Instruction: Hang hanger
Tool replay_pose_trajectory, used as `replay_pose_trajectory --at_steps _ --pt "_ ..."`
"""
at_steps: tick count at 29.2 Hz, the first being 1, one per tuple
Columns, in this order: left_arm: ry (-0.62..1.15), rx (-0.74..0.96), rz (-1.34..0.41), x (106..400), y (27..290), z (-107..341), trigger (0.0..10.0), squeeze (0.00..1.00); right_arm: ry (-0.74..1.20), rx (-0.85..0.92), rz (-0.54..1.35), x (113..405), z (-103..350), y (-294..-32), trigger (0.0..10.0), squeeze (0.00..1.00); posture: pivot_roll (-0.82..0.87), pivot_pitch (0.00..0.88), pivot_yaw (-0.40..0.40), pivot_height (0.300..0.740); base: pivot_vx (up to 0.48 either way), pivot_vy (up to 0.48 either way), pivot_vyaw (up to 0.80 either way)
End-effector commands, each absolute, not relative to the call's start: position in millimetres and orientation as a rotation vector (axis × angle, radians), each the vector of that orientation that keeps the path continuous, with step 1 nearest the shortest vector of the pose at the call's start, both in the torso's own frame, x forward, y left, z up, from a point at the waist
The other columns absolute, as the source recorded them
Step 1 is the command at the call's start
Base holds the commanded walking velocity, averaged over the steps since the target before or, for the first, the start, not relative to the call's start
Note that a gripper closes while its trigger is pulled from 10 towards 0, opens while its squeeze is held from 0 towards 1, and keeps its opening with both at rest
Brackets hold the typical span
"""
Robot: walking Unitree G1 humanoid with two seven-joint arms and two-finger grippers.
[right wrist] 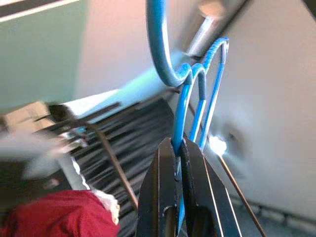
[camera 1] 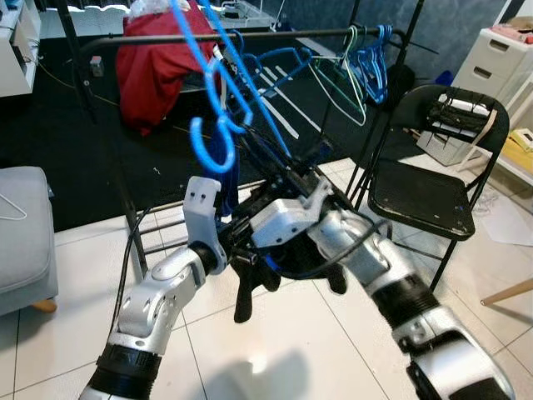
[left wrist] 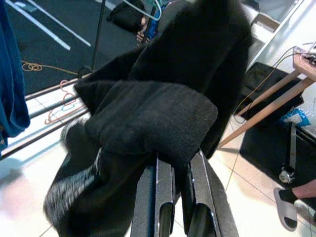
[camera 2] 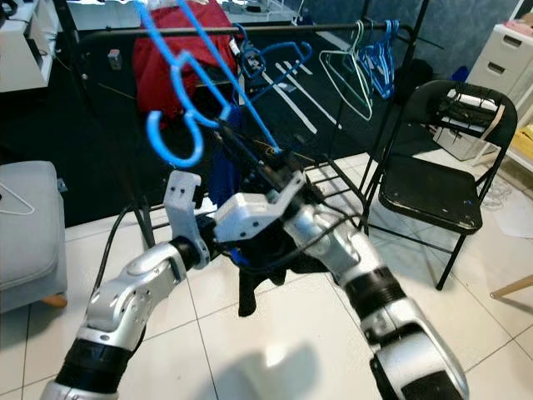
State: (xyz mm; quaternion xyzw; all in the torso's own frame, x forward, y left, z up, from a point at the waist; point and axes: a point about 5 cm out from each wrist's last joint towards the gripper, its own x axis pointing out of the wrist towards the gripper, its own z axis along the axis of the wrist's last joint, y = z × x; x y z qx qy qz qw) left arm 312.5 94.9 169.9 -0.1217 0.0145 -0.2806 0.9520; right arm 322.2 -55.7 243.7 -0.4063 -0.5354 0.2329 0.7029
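Observation:
A bright blue wire hanger is held up in front of the black clothes rail, its hook just below rail height. My right gripper is shut on the hanger's wire below the hook. In the left eye view that gripper sits under the slanting wire. My left gripper is shut on a black garment, which droops below both wrists. A dark blue cloth hangs behind the arms.
A red garment lies behind the rail. On the rail hang a blue hanger, a green hanger and a bunch of blue hangers. A black folding chair stands right. Grey seat left. A person's sandalled foot is nearby.

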Motion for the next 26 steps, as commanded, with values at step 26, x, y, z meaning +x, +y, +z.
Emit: replay_pose_trajectory --at_steps 26 --pt "0.753 0.377 -0.369 257 146 -25 10.0 0.0 0.324 -0.185 0.346 334 48 -130 10.0 0.0 -0.07 0.08 -0.043 0.74 0.0 0.0 0.0"
